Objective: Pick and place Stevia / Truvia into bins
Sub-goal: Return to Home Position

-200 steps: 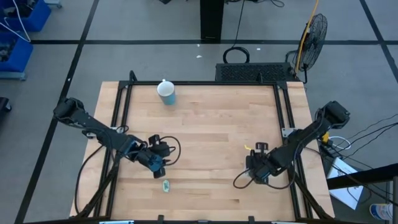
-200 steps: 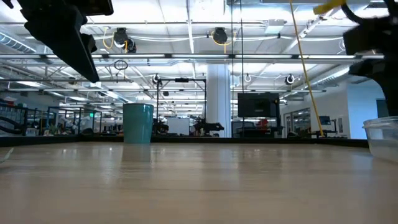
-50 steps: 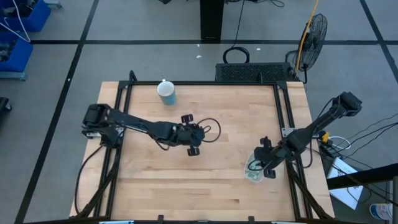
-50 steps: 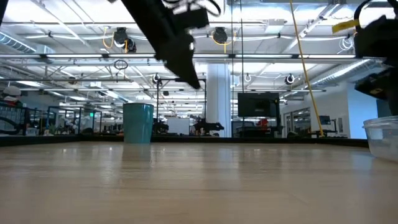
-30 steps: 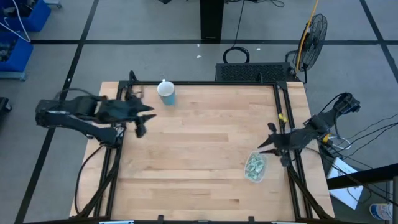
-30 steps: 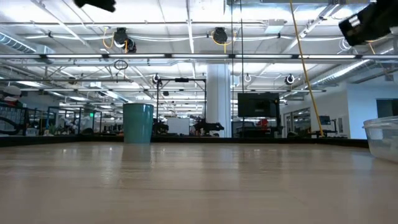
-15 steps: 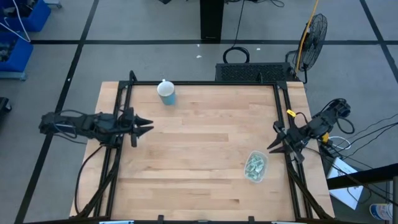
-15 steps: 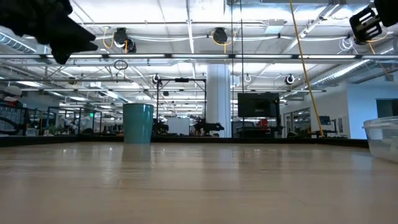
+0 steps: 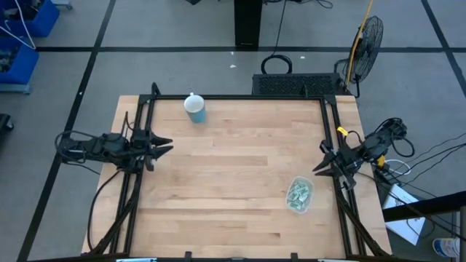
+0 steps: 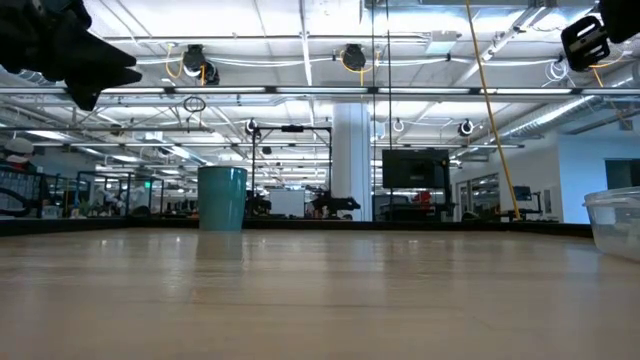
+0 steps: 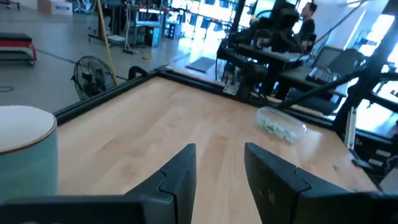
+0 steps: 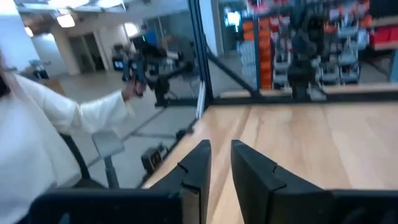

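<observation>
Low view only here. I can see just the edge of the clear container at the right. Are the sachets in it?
Observer: Yes. The high view shows pale green sachets piled inside the clear container, near the right edge of the table.
Operator: Left arm?
Observer: The left gripper hangs at the table's left edge. Its wrist view shows the fingers apart and empty.
Operator: Right?
Observer: The right gripper is at the right edge, beside the container and not touching it, fingers apart with nothing between them.
</observation>
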Controlling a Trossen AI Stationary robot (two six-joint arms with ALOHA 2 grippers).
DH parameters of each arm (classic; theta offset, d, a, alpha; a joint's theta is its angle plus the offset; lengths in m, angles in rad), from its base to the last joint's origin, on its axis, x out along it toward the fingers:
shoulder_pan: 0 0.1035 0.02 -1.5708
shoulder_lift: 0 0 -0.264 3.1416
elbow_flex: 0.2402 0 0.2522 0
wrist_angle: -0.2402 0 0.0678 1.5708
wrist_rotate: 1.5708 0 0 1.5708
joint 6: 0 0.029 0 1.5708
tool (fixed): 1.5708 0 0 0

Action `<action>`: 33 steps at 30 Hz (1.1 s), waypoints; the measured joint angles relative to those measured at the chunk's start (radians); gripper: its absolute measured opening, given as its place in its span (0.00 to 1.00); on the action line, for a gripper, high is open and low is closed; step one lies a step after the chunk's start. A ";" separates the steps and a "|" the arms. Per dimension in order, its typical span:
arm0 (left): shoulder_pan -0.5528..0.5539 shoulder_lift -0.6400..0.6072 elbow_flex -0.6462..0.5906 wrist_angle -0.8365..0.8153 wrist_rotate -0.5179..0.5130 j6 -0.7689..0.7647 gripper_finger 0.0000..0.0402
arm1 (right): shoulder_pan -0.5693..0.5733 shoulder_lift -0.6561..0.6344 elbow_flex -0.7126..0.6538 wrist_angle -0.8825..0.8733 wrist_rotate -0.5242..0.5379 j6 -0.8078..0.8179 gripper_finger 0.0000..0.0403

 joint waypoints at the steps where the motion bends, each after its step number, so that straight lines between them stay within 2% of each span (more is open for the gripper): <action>1: 0.000 0.001 -0.001 0.005 0.000 0.008 0.35 | 0.000 0.000 -0.016 0.041 0.000 -0.012 0.13; 4: 0.000 0.016 -0.046 0.145 -0.003 0.032 0.35 | 0.000 0.001 -0.085 0.170 -0.027 -0.024 0.13; 6: 0.000 0.017 -0.103 0.242 0.038 0.066 0.35 | 0.000 0.001 -0.125 0.254 -0.045 -0.028 0.13; 8: -0.001 0.016 -0.159 0.328 0.071 0.087 0.35 | 0.000 0.001 -0.152 0.299 -0.037 -0.037 0.13; 12: 0.001 0.017 -0.259 0.425 0.072 0.066 0.35 | -0.001 0.000 -0.215 0.368 -0.020 -0.031 0.13; 19: 0.002 0.036 -0.267 0.457 0.051 0.112 0.35 | -0.001 0.002 -0.383 0.575 -0.020 0.051 0.14; 25: 0.002 0.061 -0.266 0.448 0.013 0.006 0.35 | -0.002 0.006 -0.384 0.575 -0.038 0.069 0.14; 33: 0.002 0.070 -0.266 0.450 0.003 -0.002 0.35 | -0.002 0.012 -0.386 0.566 -0.046 0.068 0.14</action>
